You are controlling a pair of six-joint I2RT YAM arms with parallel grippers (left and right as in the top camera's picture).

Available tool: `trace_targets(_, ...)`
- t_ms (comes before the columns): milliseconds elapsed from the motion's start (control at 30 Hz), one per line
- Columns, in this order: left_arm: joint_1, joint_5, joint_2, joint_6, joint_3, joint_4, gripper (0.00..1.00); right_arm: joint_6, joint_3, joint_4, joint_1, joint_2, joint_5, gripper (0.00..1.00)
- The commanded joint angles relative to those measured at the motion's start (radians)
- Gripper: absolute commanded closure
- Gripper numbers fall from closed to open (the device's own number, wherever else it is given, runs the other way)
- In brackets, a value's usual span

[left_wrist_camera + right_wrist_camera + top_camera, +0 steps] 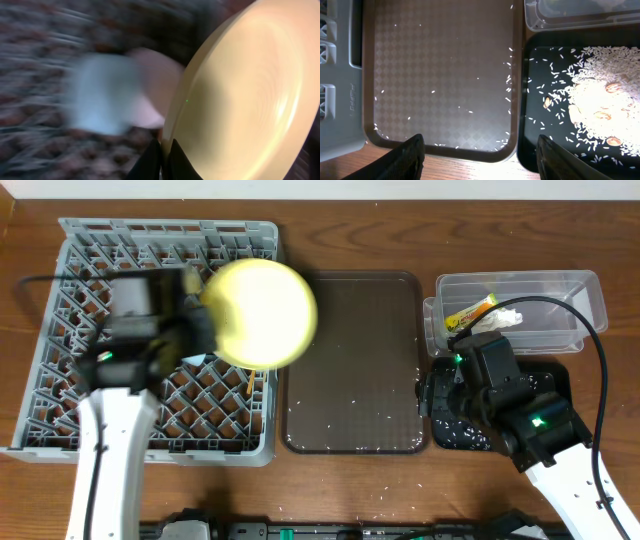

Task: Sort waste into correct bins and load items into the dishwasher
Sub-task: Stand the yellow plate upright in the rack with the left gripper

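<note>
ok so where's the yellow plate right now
Overhead view, left side: the yellow plate is held at its rim in the left jaws, above the right edge of the grey dish rack, left of the brown tray.

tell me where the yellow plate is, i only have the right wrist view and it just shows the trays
Observer: The left gripper is clamped on the rim of the yellow plate, holding it above the right edge of the dish rack.
Operator: ok, and what's inside the clear tub, i only get its corner
Observer: The snack wrapper and the white tissue both lie in the clear tub, towards its left end.
</note>
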Motion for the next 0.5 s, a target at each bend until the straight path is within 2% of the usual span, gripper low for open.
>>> trace_targets(0, 0.114, -0.206, -0.042, 0.056, 0.003, -0.002, 0.93, 0.005, 0.004, 0.005, -0.012, -0.001, 0.027, 0.30)
trace_targets(100, 0.195, -0.213, -0.046, 0.057, 0.003, 0.016, 0.92, 0.003, 0.004, 0.005, -0.012, -0.001, 0.056, 0.29)
trace_targets(200, 0.214, -0.210, -0.040, 0.078, 0.002, 0.027, 0.93, 0.002, 0.004, 0.005, -0.012, -0.001, 0.076, 0.28)
trace_targets(367, 0.158, -0.228, -0.029, 0.111, 0.002, 0.027, 0.93, 0.002, 0.004, 0.016, -0.012, 0.000, 0.088, 0.27)
trace_targets(467, 0.100, -0.331, -0.029, 0.116, 0.001, -0.003, 0.93, 0.002, 0.004, 0.016, -0.012, 0.000, 0.094, 0.27)
